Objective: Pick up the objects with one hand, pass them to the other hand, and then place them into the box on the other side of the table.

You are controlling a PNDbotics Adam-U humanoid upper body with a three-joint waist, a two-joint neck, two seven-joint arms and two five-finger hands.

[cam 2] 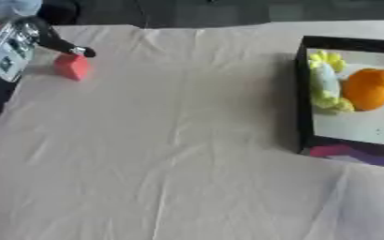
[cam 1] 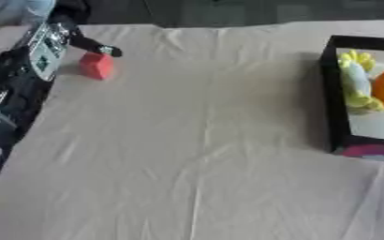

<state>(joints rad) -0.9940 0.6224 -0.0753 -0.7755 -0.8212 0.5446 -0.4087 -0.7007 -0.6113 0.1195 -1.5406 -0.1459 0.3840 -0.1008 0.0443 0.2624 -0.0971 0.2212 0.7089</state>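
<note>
Reaching in from the upper left of the frame, my left hand sits right at the red block, which rests on the worktop near its far left corner. One dark finger stretches out toward the right, its tip just above the block's top edge, so the block lies directly below and slightly toward me from the fingers. I cannot tell whether that fingertip is touching the block or only hovering over it, and I cannot make out how far the rest of the fingers are spread; nothing looks to be held yet. The block is small and roughly cube-like, tilted a little, with no clear long axis, so I judge the approach angle matters less than getting the fingers down on either side of it. The left forearm runs along the left edge of the frame, silver and black, angled from the lower left up to the wrist. My right hand shows in neither view. The left hand is plainly the nearer one, so I expect it to make the pick. The black box lies well apart at the right edge, already holding an orange fruit and something yellow and pale, so the block has the whole width of the worktop to cross.
</note>
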